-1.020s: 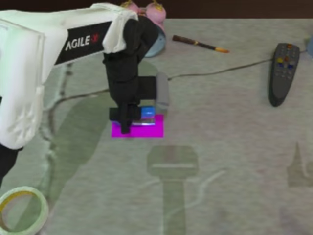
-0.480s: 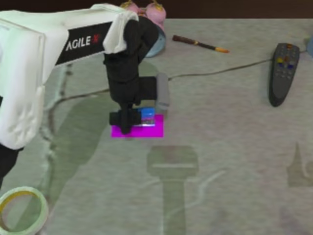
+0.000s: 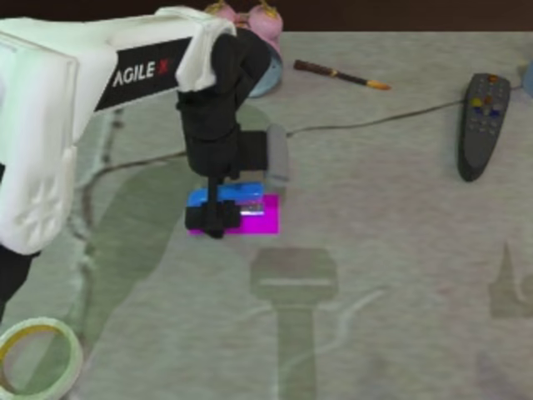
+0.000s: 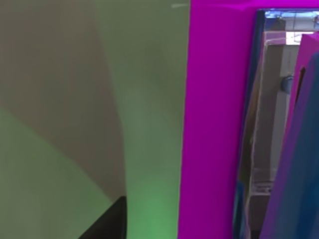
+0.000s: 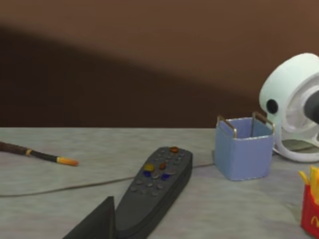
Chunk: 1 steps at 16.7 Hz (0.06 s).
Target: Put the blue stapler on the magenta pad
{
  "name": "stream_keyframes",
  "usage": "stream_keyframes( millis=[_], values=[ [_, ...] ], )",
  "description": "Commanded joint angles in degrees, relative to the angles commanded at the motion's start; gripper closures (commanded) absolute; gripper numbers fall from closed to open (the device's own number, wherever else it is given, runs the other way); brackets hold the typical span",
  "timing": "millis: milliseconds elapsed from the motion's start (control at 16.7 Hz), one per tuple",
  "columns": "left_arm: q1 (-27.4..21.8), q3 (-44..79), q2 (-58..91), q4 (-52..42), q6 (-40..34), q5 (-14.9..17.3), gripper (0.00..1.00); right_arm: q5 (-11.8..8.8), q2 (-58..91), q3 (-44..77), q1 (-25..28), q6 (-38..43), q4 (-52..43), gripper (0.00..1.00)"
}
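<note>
While "AGILE" shows on left arm (image 3: 100, 92), blue stapler (image 3: 237, 193) rests on magenta pad (image 3: 258, 222).

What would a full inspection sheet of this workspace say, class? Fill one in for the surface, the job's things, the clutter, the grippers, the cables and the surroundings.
Surface: grey-green mottled table, with shadows across it.
Job's things: blue stapler lies over the magenta pad, along its far edge.
Clutter: remote control at right; paintbrush at the far edge; tape roll at near left; pink things and a pale blue round thing behind the arm; blue box, white fan and fries carton in the right wrist view.
Grippers: left gripper over the pad's left end, beside the stapler; right gripper partly seen in its wrist view.
Cables: thin dark cable runs towards the remote.
Surroundings: dark brown backdrop.
</note>
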Motion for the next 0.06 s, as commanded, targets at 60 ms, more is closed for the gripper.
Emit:
stream_keyframes(
  millis=[60],
  values=[
    [0.0, 0.0, 0.0, 0.0, 0.0, 0.0, 0.0, 0.0, 0.0, 0.0, 0.0, 0.0, 0.0, 0.0]
  ],
)
